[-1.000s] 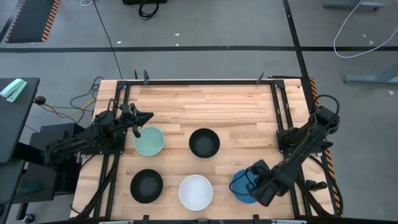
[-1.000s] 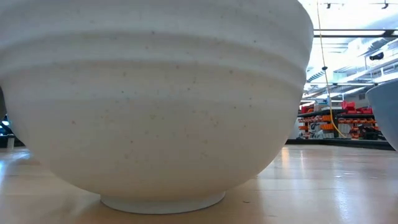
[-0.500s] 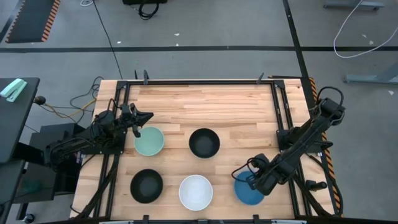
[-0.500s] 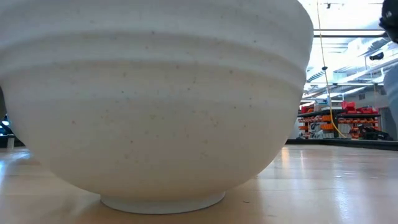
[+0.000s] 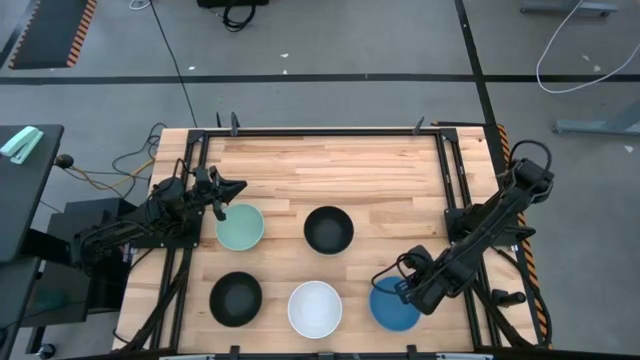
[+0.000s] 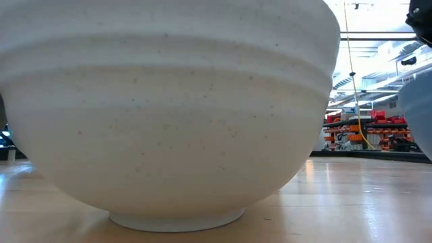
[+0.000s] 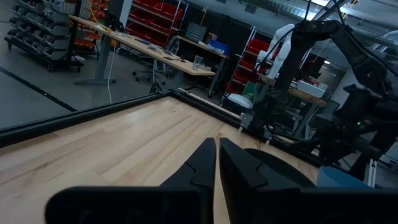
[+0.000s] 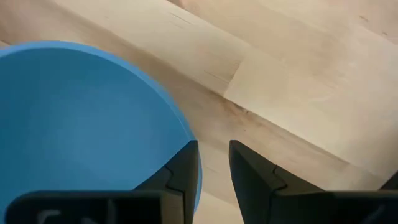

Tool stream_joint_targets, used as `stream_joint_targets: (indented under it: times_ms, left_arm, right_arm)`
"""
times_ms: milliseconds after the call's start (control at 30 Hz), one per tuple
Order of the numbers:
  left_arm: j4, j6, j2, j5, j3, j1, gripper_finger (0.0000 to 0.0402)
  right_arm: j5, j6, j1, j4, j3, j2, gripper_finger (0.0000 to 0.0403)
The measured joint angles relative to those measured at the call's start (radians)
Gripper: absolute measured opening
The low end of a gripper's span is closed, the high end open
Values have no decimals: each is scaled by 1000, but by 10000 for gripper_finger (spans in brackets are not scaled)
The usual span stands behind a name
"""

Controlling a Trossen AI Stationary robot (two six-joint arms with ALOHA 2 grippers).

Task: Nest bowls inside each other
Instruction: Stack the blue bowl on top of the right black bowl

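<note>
Five bowls rest on their bases on the wooden table: mint green (image 5: 240, 227), black (image 5: 328, 229), black (image 5: 236, 298), white (image 5: 315, 308) and blue (image 5: 393, 307). The white bowl (image 6: 169, 115) fills the low view, and the blue bowl (image 6: 417, 121) shows at its right edge. My right gripper (image 5: 399, 286) points down, open, over the blue bowl's far rim, one finger inside the bowl (image 8: 81, 124) and one outside. My left gripper (image 5: 216, 196) waits shut and level just beyond the mint bowl's far left edge, holding nothing. My right gripper (image 8: 214, 146) stands astride the blue bowl's far rim (image 8: 179, 129) from above. The inner finger (image 8: 185, 163) lies against the rim, and bare table shows between rim and outer finger (image 8: 249, 168). Whether the fingers touch the bowl, I cannot tell.
A black metal frame (image 5: 448, 170) runs round the table and carries both arm bases. The far half of the table (image 5: 320, 165) is bare wood. Shelves and benches of the room show beyond the table in the low and left wrist views.
My right gripper has drawn back a little toward the far edge and sunk over the blue bowl's far rim, uncovering more of the bowl. The blue bowl shifted slightly toward the table's right edge and came back.
</note>
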Motion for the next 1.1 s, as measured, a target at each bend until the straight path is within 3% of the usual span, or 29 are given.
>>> stream_joint_targets:
  times_ms: [1100]
  left_arm:
    - [-1,1,0,0,0,0,31]
  right_arm:
    - [6,-71,0,122,1,10,98]
